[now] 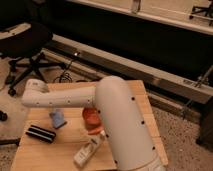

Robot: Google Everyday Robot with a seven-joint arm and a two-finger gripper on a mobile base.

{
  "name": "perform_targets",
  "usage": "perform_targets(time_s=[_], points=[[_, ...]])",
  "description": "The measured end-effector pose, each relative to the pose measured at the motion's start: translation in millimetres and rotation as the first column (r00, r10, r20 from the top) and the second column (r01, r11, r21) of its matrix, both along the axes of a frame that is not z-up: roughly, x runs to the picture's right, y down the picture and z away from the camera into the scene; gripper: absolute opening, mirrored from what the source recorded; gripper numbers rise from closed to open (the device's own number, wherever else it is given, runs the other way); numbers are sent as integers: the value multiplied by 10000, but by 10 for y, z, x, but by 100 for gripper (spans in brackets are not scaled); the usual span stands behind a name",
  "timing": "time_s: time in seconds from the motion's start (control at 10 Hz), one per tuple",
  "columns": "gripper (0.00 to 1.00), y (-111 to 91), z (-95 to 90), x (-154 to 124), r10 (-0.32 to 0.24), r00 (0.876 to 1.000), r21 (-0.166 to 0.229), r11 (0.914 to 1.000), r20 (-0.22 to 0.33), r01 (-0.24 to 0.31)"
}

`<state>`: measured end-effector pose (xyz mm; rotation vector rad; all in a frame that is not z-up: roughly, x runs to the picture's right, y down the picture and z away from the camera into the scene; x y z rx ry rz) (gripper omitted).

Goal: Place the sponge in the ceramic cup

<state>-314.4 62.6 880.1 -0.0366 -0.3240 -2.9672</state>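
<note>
This is a work room, an office or a robotics lab by the look of it. A black swivel office chair (pixel 27 42) on a star base with castors stands at the left, and a second chair's castors (pixel 202 9) peek in at top right. There's a speckled hard floor (pixel 185 145) with a loose cable (pixel 65 75) trailing across it, and a long metal rail (pixel 125 66) along a dark wall. Up front, a white robot arm (pixel 120 115) reaches over a small wooden tabletop (pixel 139 95). Its gripper is hidden past the arm's rounded left end.

One sponge (pixel 57 119), one bowl (pixel 90 120), one block (pixel 41 133), one bottle (pixel 88 150)
</note>
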Motion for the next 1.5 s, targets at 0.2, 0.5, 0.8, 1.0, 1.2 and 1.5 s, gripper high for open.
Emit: perform_targets(time_s=[0.2, 0.5, 0.8, 1.0, 1.2, 1.5], points=[[80, -237, 96, 72, 176, 9992, 345, 9993, -352, -164], [80, -580, 182, 205, 607, 9938, 765, 9956, -933, -537], [80, -322, -104, 328, 1917, 9730, -498, 9787, -1287, -1994], [80, -253, -192, 351, 2186, 9663, -831, 9694, -1357, -2310], [80, -244, -199, 325, 2158, 9673, -839, 9701, -1330, -2279], [80, -245, -198, 330, 2165, 9671, -846, 9698, -1334, -2287]])
